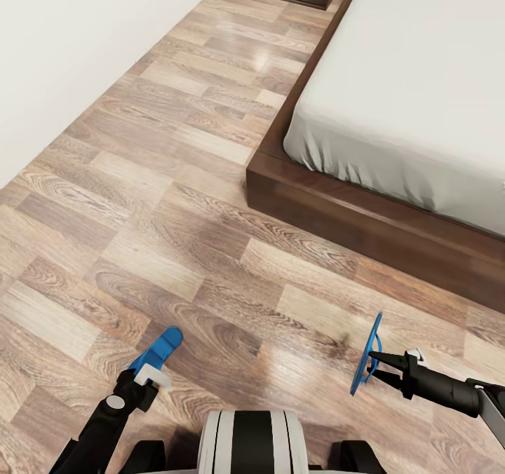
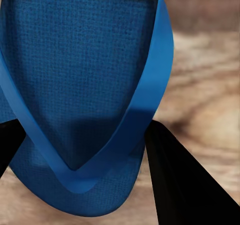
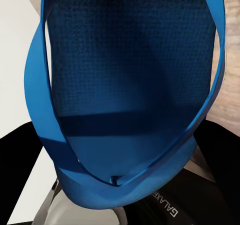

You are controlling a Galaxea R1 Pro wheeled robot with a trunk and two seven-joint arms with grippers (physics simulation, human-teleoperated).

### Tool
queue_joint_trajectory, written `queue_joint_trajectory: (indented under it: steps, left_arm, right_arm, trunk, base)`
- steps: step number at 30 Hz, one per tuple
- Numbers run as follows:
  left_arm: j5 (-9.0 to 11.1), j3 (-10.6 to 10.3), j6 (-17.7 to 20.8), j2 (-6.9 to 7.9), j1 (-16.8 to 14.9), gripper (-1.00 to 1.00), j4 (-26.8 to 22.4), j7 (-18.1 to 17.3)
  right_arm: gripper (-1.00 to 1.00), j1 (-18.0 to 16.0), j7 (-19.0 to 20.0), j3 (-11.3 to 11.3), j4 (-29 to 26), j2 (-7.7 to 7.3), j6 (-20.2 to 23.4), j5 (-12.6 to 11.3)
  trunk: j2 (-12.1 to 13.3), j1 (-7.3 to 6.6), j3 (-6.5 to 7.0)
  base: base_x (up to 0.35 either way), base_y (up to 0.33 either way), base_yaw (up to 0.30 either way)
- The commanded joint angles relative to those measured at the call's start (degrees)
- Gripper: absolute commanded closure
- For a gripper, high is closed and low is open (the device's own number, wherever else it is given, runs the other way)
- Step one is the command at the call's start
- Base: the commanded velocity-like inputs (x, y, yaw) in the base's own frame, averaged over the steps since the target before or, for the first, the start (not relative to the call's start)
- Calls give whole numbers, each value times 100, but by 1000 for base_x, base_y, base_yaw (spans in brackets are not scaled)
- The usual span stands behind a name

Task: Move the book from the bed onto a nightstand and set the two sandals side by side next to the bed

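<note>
Each end effector, left [image 1: 156, 363] and right [image 1: 373, 357], is pinched shut on a light, bendy sandal [image 1: 160, 348] near the bed [image 1: 337, 211]; the toe end looks best to hold.

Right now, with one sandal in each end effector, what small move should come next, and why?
Probably roll forward along the bed side. The left end effector holds one sandal and the right end effector the other sandal, both above the floor, short of the bedside strip.
</note>
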Motion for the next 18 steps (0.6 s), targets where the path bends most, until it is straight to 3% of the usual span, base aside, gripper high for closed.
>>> queue_joint_trajectory:
  steps: [1,15,18]
  left_arm:
    - [-66,12,19,-3,-1,100,-13,-54]
    - [-54,12,28,3,-1,100,-13,-83]
    - [-47,17,31,5,-1,100,-25,-345]
  right_arm:
    - [100,-1,10,1,1,0,28,0]
    - [100,-1,5,-1,1,-6,28,1]
    - [100,-1,-5,5,1,-3,24,6]
  trunk:
    - [0,-3,20]
    - [19,-39,330]
    - [23,-47,396]
  base:
    - [0,0,0]
    - [0,0,0]
    - [0,0,0]
